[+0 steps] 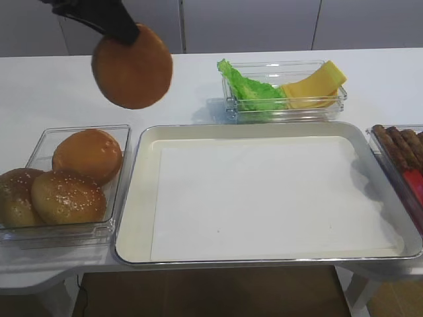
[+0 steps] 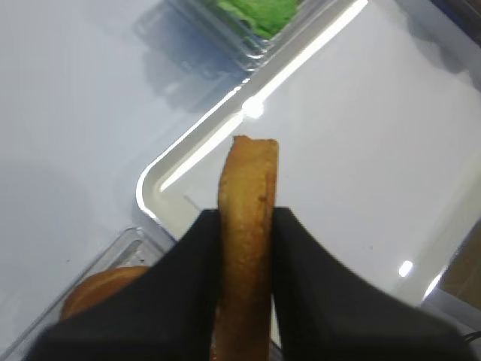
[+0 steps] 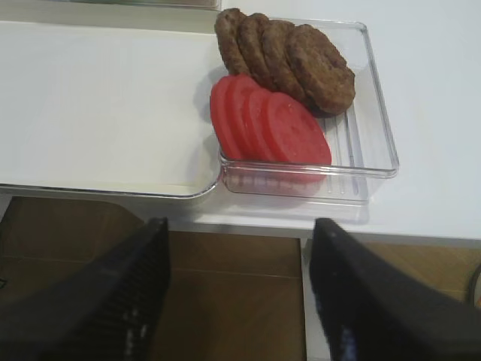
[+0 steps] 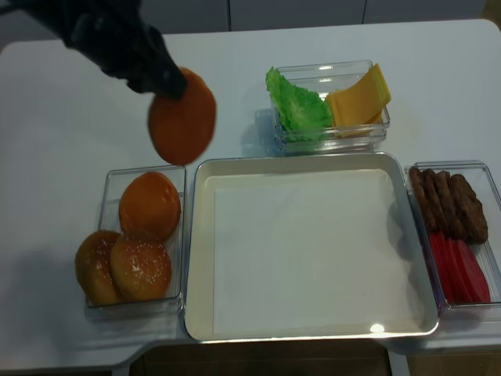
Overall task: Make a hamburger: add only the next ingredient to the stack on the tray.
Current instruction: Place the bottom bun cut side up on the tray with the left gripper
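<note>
Bun half (image 1: pixel 132 67): flat, round, smooth golden-brown crust, no seeds; in the left wrist view it shows edge-on as a thin tan slab. It hangs in the air at the upper left of the frame, above the table (image 1: pixel 53 86), clear of the tray (image 1: pixel 135 218). Left hand (image 2: pixel 246 248) is clamped on its upper edge, one finger on each face. Right hand (image 3: pixel 239 289) has its jaws spread wide with nothing between them, at the bottom of its own view.

Tray: one, silver, raised rim, white paper (image 1: pixel 264 198) lining.

Counts:
- box (image 1: pixel 46 142) at lower left: three buns (image 1: pixel 66 198), at least two sesame-sprinkled
- box at upper centre: one lettuce leaf (image 1: pixel 254 92), cheese slices (image 1: pixel 314 86), number unclear
- box at right: four patties (image 3: pixel 289 60), four tomato slices (image 3: pixel 270 128)
</note>
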`<state>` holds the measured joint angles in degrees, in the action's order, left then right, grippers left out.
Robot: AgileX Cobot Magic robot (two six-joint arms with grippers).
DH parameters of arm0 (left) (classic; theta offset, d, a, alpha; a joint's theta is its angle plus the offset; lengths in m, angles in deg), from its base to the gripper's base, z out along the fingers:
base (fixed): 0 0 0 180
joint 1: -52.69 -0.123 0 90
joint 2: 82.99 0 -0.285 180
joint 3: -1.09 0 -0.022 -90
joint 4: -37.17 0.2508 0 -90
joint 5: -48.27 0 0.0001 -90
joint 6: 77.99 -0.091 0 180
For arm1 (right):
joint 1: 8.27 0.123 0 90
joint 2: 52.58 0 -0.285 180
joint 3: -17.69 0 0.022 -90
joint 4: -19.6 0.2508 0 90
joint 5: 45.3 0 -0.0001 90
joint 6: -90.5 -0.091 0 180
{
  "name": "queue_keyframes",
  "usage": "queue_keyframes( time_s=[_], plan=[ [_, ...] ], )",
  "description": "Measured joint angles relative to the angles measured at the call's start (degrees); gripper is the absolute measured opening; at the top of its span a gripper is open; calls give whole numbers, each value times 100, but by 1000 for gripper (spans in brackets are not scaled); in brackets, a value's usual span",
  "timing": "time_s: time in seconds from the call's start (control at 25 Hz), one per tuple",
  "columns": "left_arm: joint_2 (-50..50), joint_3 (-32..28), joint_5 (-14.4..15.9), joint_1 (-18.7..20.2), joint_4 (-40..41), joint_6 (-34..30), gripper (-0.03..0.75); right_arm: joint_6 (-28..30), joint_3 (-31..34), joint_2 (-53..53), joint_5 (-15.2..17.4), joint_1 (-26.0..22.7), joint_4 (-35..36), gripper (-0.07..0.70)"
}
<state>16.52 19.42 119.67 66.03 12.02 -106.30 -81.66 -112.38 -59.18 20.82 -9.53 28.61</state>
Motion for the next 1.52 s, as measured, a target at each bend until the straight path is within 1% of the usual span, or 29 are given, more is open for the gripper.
queue_keyframes(
  time_s=[0.08,0.24,0.4,0.48,0.56,0.8,1.08,1.28,1.4,1.52],
  plan=[
    [0,0,-93,397,168,118,148,0,0,0,0,0,0,449],
    [0,0,-440,1194,805,355,145,0,0,0,0,0,0,449],
    [23,0,-775,1978,1472,830,143,0,0,0,0,0,0,449],
    [125,10,-889,2367,1983,1100,143,0,0,0,0,0,0,449],
    [277,10,-960,2696,2472,1349,143,0,0,0,0,0,0,449],
    [837,10,-1013,3557,3837,2128,143,0,0,0,0,0,0,449],
    [1406,10,-1086,4369,5481,3273,143,0,0,0,0,0,0,449],
    [1733,10,-1123,4738,6125,3676,143,0,0,0,0,0,0,449],
    [1897,10,-1030,4922,6590,4018,143,0,0,0,0,0,0,449],
    [1976,10,-974,5069,6964,4230,143,0,0,0,0,0,0,449]
  ],
)
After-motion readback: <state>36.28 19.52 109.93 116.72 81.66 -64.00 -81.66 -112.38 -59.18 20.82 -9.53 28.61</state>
